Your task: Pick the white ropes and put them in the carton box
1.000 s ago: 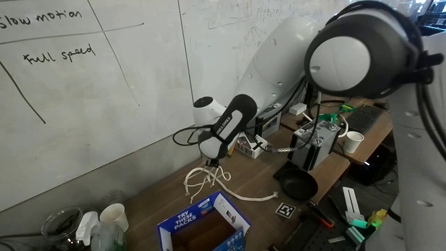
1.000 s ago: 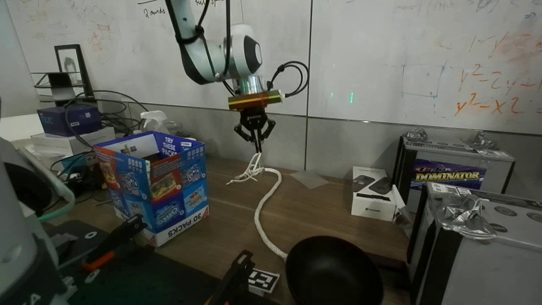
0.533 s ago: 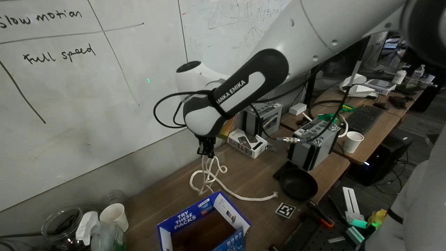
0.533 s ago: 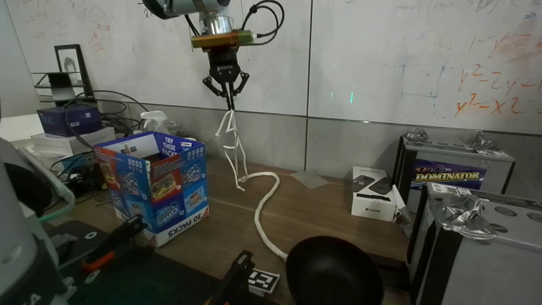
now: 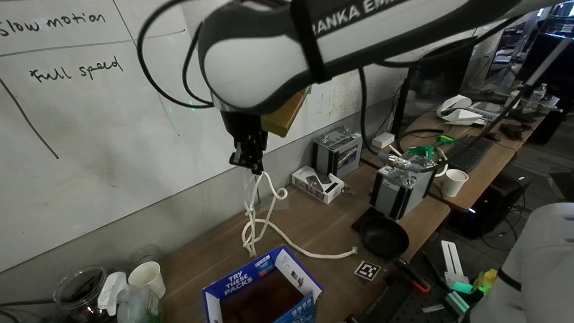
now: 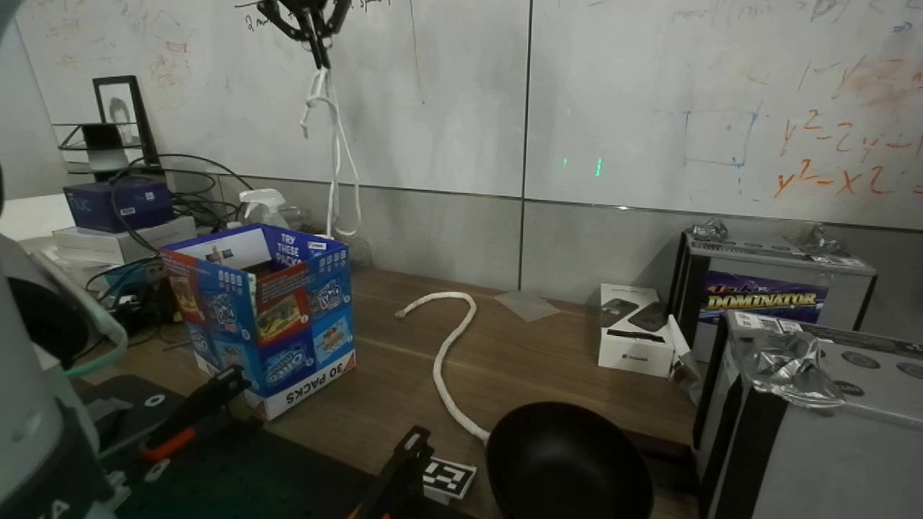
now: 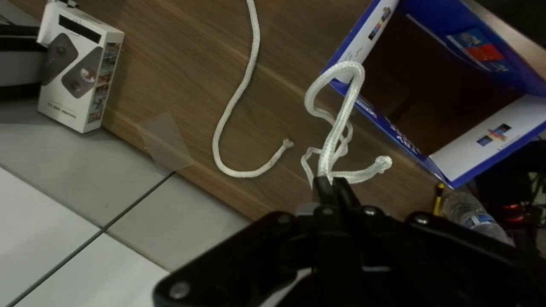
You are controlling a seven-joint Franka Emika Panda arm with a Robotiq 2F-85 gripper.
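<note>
My gripper is shut on a white rope and holds it well above the table. The held rope hangs in loose loops below the fingertips; it also shows at the jaws in the wrist view. A separate white rope lies curved on the table, one end by the black pan; it also shows in the wrist view. The open carton box stands upright, with no rope visible inside. In the wrist view, the box is right of the jaws, and the held rope is beside it.
A black pan stands near the table's front. A white device box and grey metal units stand on that side. A paper cup and spray bottle stand beyond the carton box. The whiteboard wall runs behind.
My gripper has risen, lifting one rope off the table, and has moved toward the box side. The other rope stays on the table. The box has not moved.
</note>
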